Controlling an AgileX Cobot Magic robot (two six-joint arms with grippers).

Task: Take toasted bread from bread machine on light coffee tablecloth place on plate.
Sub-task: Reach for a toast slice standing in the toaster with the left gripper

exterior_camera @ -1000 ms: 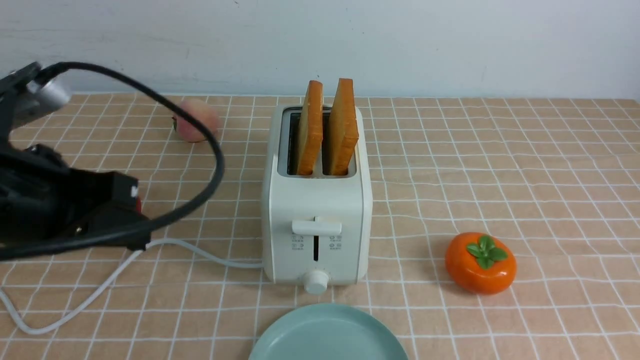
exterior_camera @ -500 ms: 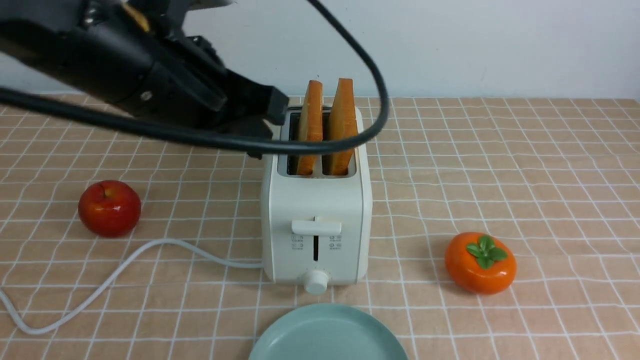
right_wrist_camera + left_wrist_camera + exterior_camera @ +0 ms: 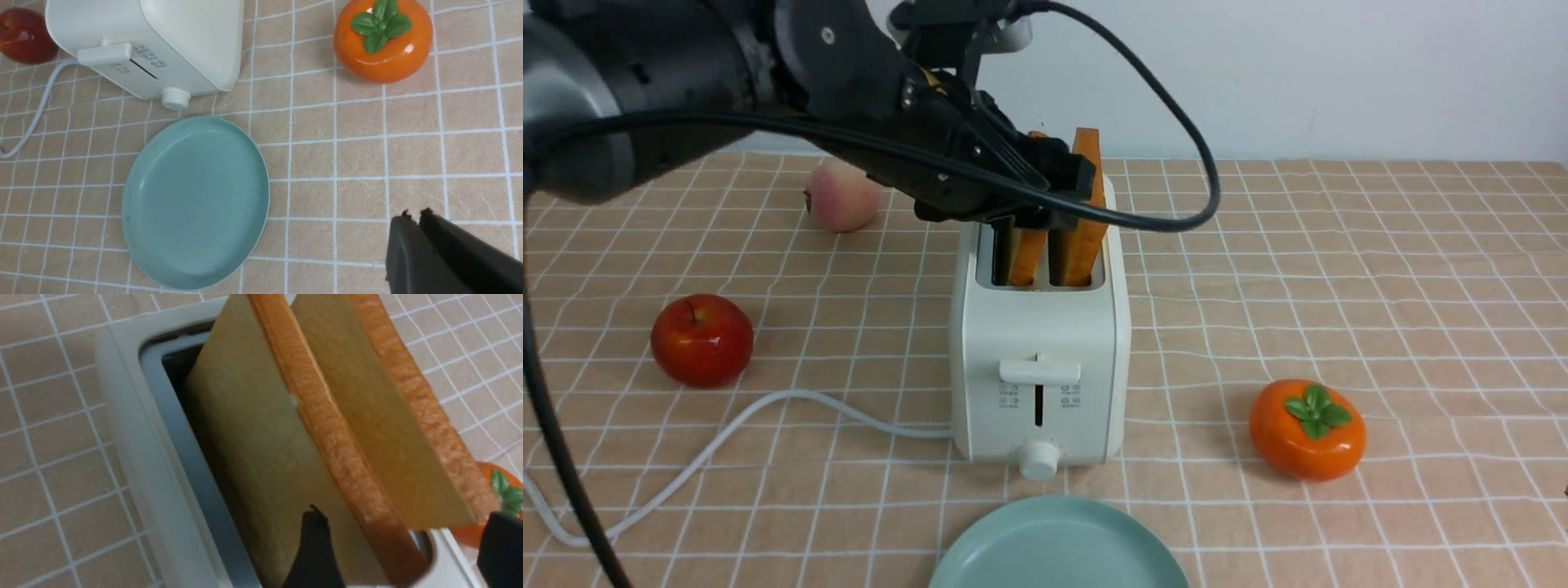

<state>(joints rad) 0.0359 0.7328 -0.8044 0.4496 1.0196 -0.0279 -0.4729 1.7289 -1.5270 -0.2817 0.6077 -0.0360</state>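
Observation:
Two slices of toasted bread stand upright in the slots of the cream bread machine (image 3: 1037, 335); the left slice (image 3: 1029, 253) is half hidden by my left arm, the right slice (image 3: 1086, 163) sticks up behind it. My left gripper (image 3: 1049, 175) hovers at the slices' tops. In the left wrist view it (image 3: 403, 512) is open, one finger (image 3: 314, 547) beside the left slice (image 3: 253, 449), the other (image 3: 500, 547) beyond the right slice (image 3: 367, 416). The mint plate (image 3: 1058, 547) lies bare in front on the light coffee tablecloth (image 3: 1339, 269). My right gripper (image 3: 414, 214) is shut, empty, over the cloth beside the plate (image 3: 192, 200).
A red apple (image 3: 701, 339) and a peach (image 3: 841, 196) sit left of the toaster, an orange persimmon (image 3: 1307, 429) to its right. The white power cord (image 3: 727, 433) curls across the front left. My left arm's black cable (image 3: 1176, 147) loops over the toaster.
My left arm has swung across from the left to above the toaster, and its jaws have opened. The slices and the right gripper have not moved.

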